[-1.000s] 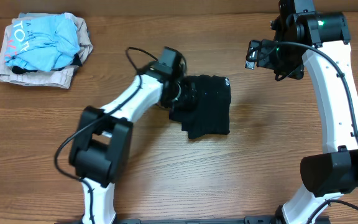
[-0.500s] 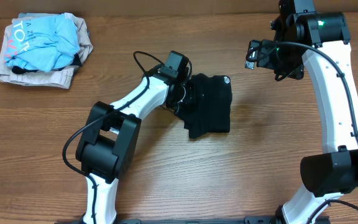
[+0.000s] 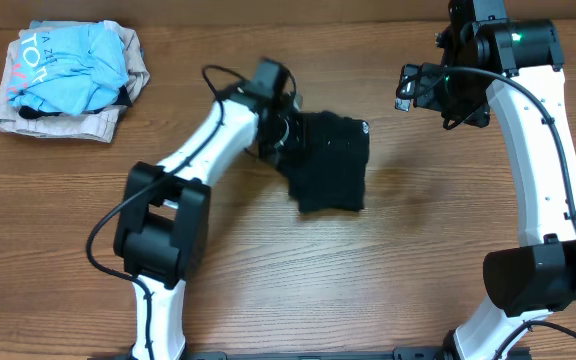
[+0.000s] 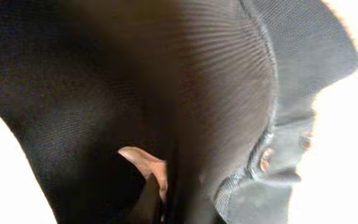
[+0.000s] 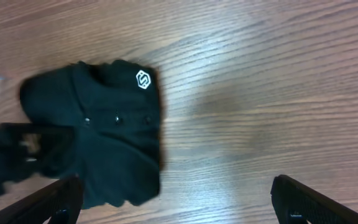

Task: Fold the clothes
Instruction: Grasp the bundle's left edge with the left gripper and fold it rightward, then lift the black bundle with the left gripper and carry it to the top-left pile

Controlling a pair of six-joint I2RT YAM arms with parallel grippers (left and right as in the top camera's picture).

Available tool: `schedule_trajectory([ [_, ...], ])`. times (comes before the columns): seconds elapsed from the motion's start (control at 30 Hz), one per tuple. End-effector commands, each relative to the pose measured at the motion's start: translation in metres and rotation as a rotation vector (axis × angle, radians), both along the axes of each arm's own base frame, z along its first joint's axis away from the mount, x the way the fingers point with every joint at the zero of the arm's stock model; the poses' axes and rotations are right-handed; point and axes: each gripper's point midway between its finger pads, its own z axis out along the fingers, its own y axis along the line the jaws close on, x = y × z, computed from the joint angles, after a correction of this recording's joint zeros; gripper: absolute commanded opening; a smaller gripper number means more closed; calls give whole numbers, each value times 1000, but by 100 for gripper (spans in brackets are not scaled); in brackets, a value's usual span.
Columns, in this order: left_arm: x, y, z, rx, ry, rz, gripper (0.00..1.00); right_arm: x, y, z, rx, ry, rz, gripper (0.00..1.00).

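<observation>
Overhead looks down; left wrist closest; all share the clothes.

A wooden surface with brown grain running left to right is seen across the overhead view, and the same grain is shown in the right wrist view. Near its far left corner a loose pile is laid. A crumpled light-blue shirt with pale lettering is placed on top, and a beige garment is spread beneath it, its edges showing at the left, front and right. A small dark piece, possibly a strap or tag, is caught between the two.
</observation>
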Motion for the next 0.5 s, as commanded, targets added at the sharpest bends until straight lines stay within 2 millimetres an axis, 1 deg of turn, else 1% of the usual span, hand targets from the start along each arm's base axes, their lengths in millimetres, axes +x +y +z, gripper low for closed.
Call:
schedule_trajectory([
  [0.0,25,3,83,-136,-151,-34,4,3,-2,6,-11,-32,-2,100],
  [0.03,29,7,96,-153,-164,-27,4,4,-2,6,-10,-35,-2,100],
  [0.1,35,17,114,-162,-193,-8,4,5,-2,7,-10,-39,-2,100],
  [0.2,46,32,137,-168,-248,15,4,5,-2,7,-9,-40,-2,100],
  [0.3,60,51,159,-173,-301,55,4,5,-2,7,-9,-39,-2,100],
  [0.33,65,60,168,-174,-322,74,4,5,-2,7,-9,-39,-2,100],
  [0.37,76,79,185,-184,-357,116,4,5,-2,7,-9,-39,-2,100],
  [0.47,92,115,209,-195,-403,211,4,5,-2,7,-10,-40,-1,100],
])
